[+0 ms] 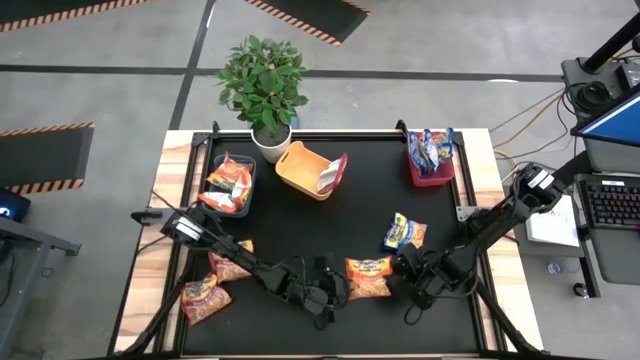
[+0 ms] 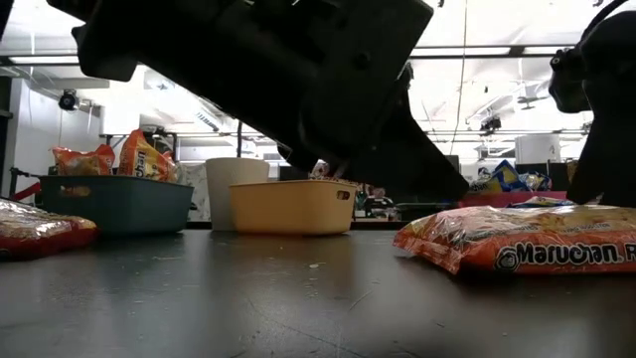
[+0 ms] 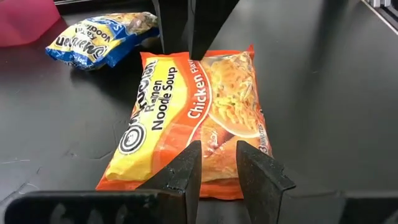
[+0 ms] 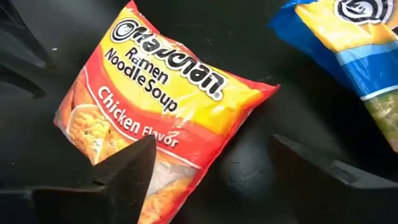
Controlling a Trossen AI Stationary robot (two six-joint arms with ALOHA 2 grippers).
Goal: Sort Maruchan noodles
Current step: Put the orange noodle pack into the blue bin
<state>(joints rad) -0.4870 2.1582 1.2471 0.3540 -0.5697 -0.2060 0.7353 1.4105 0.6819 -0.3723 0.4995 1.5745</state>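
An orange Maruchan chicken-flavor packet (image 1: 368,278) lies flat on the black table near its front edge. My left gripper (image 3: 217,155) comes at it from the table's left. Its fingers stand narrowly open over the packet's near short end (image 3: 217,180). My right gripper (image 4: 214,142) comes from the table's right and is wide open over the packet's opposite end. One finger (image 4: 127,168) is in front of the packet's edge, the other (image 4: 323,168) over bare table. A blue-and-yellow packet (image 1: 405,232) lies flat just beyond. My left gripper's fingers slant down over the orange packet's short end; whether they touch it, I cannot tell. My right gripper's one finger covers the packet's edge; whether it touches it, I cannot tell. The packet lies flat on the table.
A teal bin (image 1: 230,185) holds orange packets, an orange bin (image 1: 305,170) a pinkish one, and a red bin (image 1: 432,165) blue ones. Two more orange packets (image 1: 232,262) (image 1: 205,298) lie at the front left. A potted plant (image 1: 262,85) stands at the far edge.
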